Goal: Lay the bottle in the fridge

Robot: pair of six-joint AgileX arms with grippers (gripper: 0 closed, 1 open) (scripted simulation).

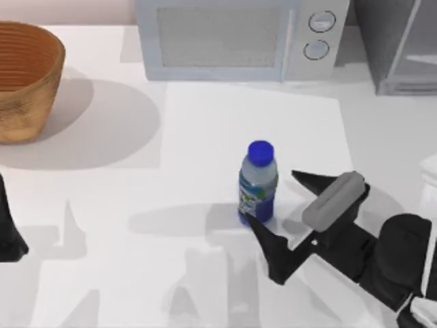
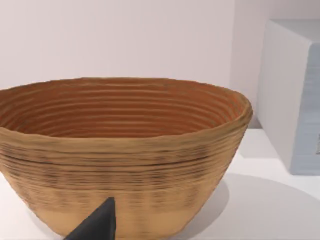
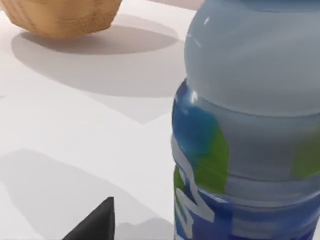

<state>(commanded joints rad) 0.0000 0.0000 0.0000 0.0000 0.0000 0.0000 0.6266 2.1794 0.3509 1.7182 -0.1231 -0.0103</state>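
- The approach step is in hand: the right gripper, fingers spread, is placed just right of the upright bottle at mid-counter.
- Next, closing on the bottle is called for, then carrying to the fridge, far right.
- The left gripper is parked at the left edge; its fingers cannot be judged.

Bright even light; soft shadows spread right of basket and left of bottle.

Fridge far beyond the right pincer, cut by the top and right edges, basket well away, cropped at the left edge, bottle just before the pincer, cap cut off in the wrist view, left pincer mostly out of frame
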